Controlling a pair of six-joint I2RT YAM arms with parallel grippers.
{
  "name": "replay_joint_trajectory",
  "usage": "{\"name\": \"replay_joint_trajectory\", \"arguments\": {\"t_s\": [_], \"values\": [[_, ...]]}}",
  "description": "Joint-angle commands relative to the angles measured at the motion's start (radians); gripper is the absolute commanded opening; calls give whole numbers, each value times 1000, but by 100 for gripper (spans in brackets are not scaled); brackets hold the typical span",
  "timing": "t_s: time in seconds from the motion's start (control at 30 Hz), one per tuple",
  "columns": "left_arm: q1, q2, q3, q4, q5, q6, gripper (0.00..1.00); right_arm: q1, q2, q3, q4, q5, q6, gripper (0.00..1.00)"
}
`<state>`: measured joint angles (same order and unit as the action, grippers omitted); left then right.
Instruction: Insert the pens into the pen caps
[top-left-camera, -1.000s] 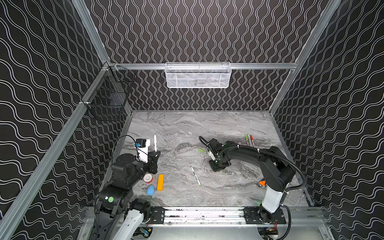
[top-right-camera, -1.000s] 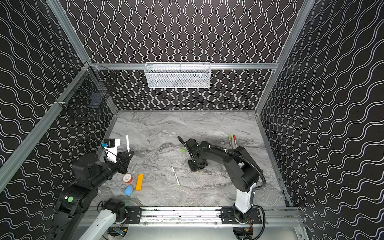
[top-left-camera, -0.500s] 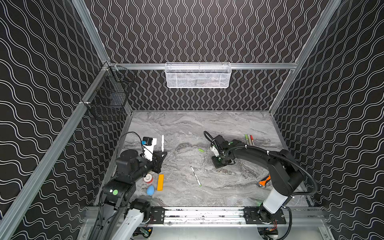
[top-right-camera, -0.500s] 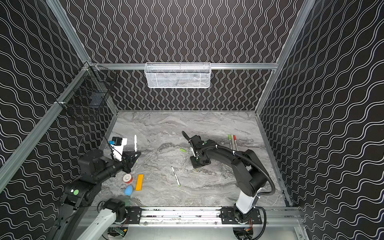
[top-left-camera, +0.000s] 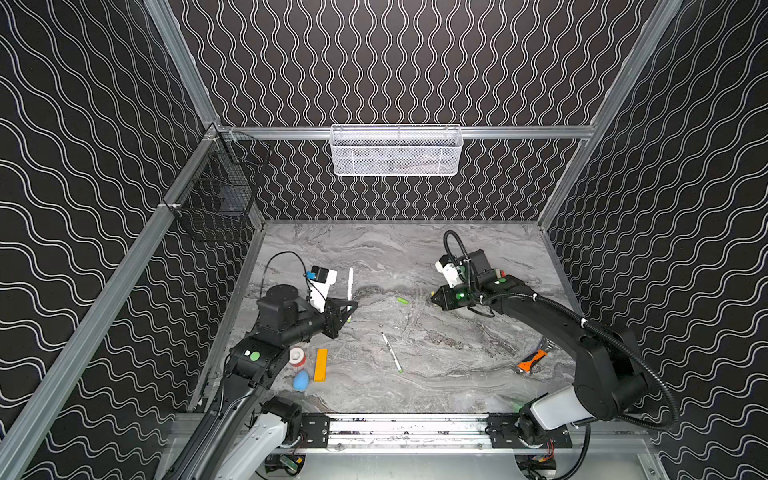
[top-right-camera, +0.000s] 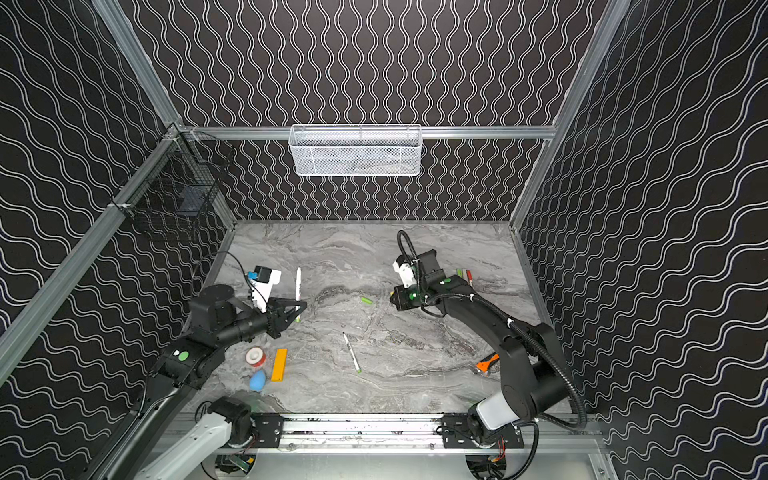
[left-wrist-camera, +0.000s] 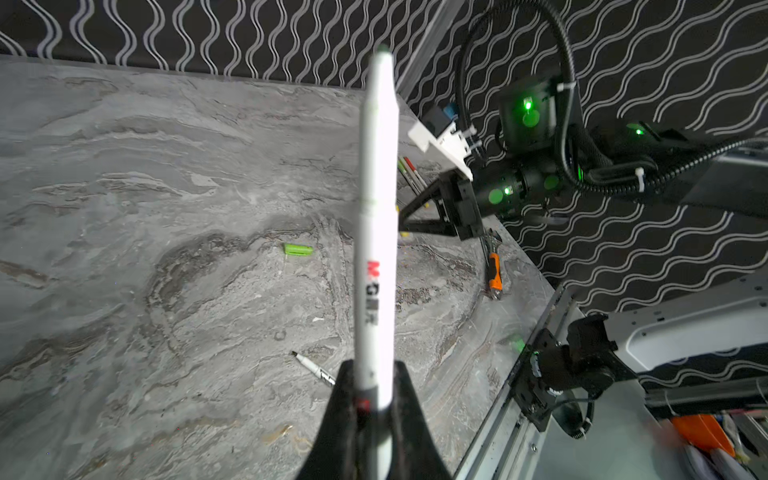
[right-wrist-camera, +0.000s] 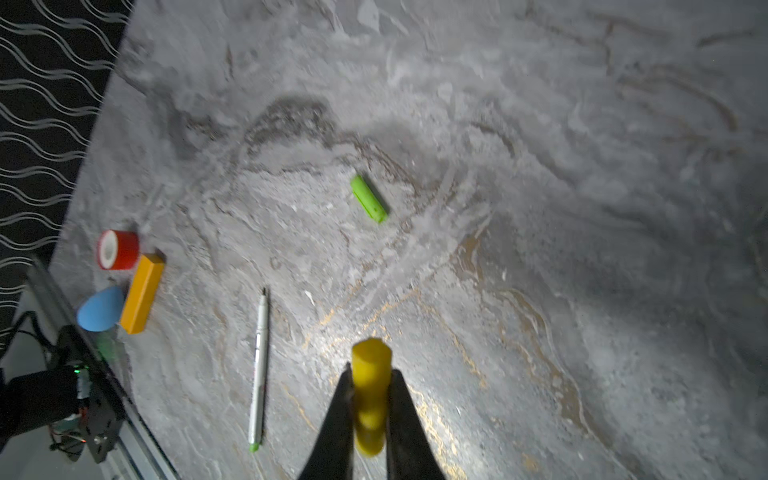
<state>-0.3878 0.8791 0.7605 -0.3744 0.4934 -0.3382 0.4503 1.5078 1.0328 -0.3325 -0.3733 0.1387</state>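
pen in the left fingers, yellow cap in the right

the landmark was a short bright green plastic cap (top-left-camera: 402, 300), lying on its side alone near the middle of the grey marbled desk (top-left-camera: 457, 386), touched by nothing.

on the left arm's side of the green cap, the left fingers (top-left-camera: 351, 306) were closed tight on a thin white marker pen (left-wrist-camera: 376, 208) with red and black lettering. they gripped it low on the barrel, so most of the pen stood above them. its dark nib was bare at the top, and a short stub showed below the grip in both top views.

on the other side of the green cap, and nearer to it, the right fingers (top-left-camera: 435, 296) were pinched shut on a short yellow plastic cap (right-wrist-camera: 371, 374), which stuck out past their tips in the right wrist view. i could not tell which way its open end faced. the yellow cap and the held pen were well apart, with the green cap between them.

on the robot's side of the green cap, a second white pen (top-left-camera: 391, 352) with a green end lay flat on the desk, uncapped. beyond the right arm from the green cap, two capped pens (top-right-camera: 466, 275), one green-topped and one red-topped, lay side by side.

well to the robot's left of the green cap and nearer the robot, a red tape roll (top-left-camera: 297, 357), an orange-yellow flat bar (top-left-camera: 321, 364) and a blue egg-shaped blob (top-left-camera: 301, 380) sat close together. off to its right, an orange-handled tool (top-left-camera: 532, 360) lay by the right arm.
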Motion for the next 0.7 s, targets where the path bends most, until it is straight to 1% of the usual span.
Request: {"name": "replay_joint_trajectory", "arguments": {"t_s": [0.0,0.1,0.17,0.23,0.3,0.5,0.6,0.67], "values": [[-85,49,7,85,-67,-16,0,-30,-28,-9,196,-153,9,9],[-171,96,-9,154,-77,-35,0,-58,-39,-10,292,-240,43,9],[-198,113,-40,226,-39,-57,0,-67,-48,-20,367,-290,80,9],[-212,136,-69,293,19,-64,0,-77,-61,-30,470,-332,135,9],[-233,159,-83,327,51,-61,0,-86,-70,-82,579,-379,196,9],[-289,254,-100,416,137,-64,0,-104,-77,-153,884,-520,402,9],[-296,278,-116,498,199,-86,0,-103,-75,-192,1060,-574,517,9],[-296,296,-114,515,221,-85,0,-102,-86,-226,1183,-592,587,9]]}}
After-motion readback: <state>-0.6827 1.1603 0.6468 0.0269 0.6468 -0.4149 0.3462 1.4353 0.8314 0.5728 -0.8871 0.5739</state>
